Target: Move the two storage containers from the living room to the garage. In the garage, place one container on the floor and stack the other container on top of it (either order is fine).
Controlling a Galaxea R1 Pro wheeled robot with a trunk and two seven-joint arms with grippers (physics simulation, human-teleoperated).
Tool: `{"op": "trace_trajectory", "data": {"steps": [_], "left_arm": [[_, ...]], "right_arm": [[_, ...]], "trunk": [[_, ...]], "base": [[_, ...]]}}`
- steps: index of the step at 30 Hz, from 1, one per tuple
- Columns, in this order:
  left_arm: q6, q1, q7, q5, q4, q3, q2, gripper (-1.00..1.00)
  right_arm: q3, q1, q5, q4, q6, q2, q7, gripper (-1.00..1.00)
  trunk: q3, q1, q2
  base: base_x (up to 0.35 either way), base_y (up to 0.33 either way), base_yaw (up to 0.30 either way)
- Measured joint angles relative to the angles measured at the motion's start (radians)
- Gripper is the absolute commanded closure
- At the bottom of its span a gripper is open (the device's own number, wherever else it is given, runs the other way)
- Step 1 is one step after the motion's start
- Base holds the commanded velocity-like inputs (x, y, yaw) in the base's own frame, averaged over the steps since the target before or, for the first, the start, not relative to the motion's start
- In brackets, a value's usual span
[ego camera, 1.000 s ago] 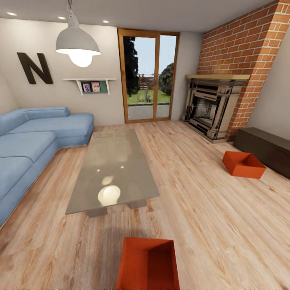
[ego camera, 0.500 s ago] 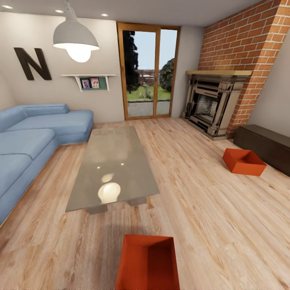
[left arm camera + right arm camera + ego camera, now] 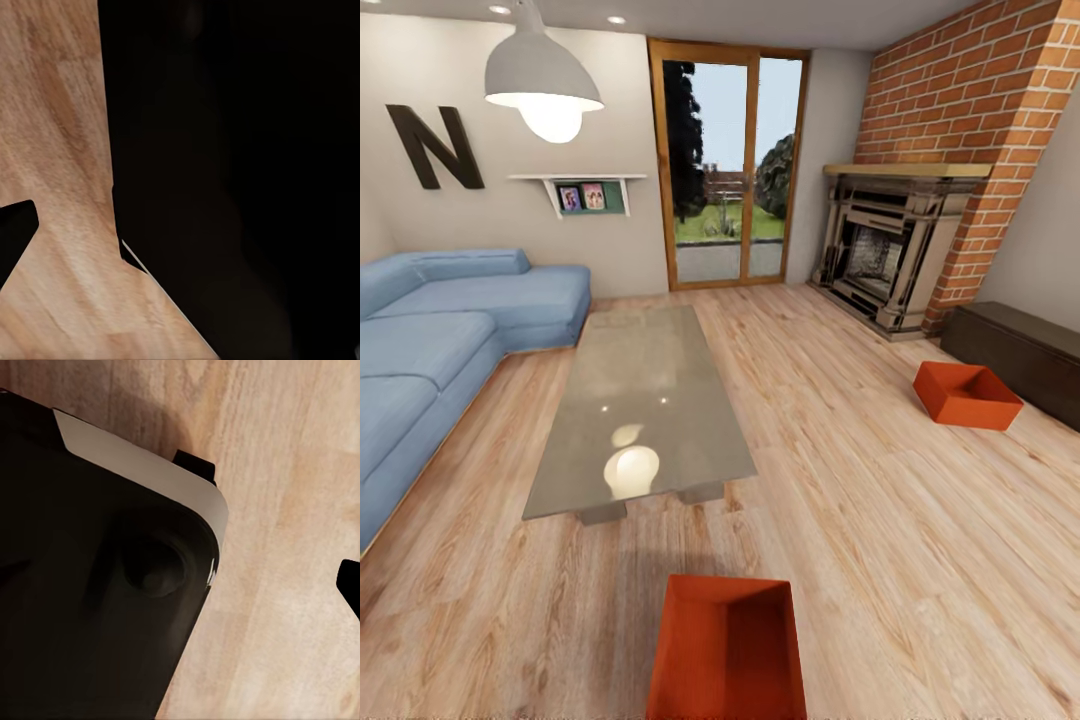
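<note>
We look down a living room with a light wood floor (image 3: 880,520). One orange-red bin (image 3: 727,652) sits on the planks right below us, near the bottom edge of the head view, just in front of the short end of the glass table (image 3: 640,410). The second bin (image 3: 967,394) lies well apart from it, off to the right, near the dark bench (image 3: 1020,358) that stands against the right wall. Both bins are upright and look empty.

A blue sofa (image 3: 440,345) runs along the left side, beside the table. On the far wall hang a big letter N (image 3: 435,147) and a small shelf (image 3: 582,194) with pictures; a white lamp (image 3: 543,85) hangs from the ceiling. A glass door (image 3: 728,165) in an orange-wood frame gives onto greenery, and a brick fireplace (image 3: 895,250) fills the far right corner.

In the wrist views we see planks (image 3: 60,225) and dark parts of the robot's own body (image 3: 97,607) close to each camera. A dark tip at a frame edge may be a finger, but we cannot tell how far either gripper is open, or whether it holds anything.
</note>
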Motion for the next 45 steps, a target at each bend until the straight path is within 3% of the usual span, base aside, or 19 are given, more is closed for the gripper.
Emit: {"op": "trace_trajectory", "data": {"steps": [45], "left_arm": [[0.0, 0.0, 0.0, 0.0, 0.0, 0.0, 0.0, -1.0]], "right_arm": [[0.0, 0.0, -0.001, 0.0, 0.0, -0.001, 0.001, -1.0]], "trunk": [[-0.072, 0.0, 0.0]], "base": [[0.0, 0.0, 0.0]]}}
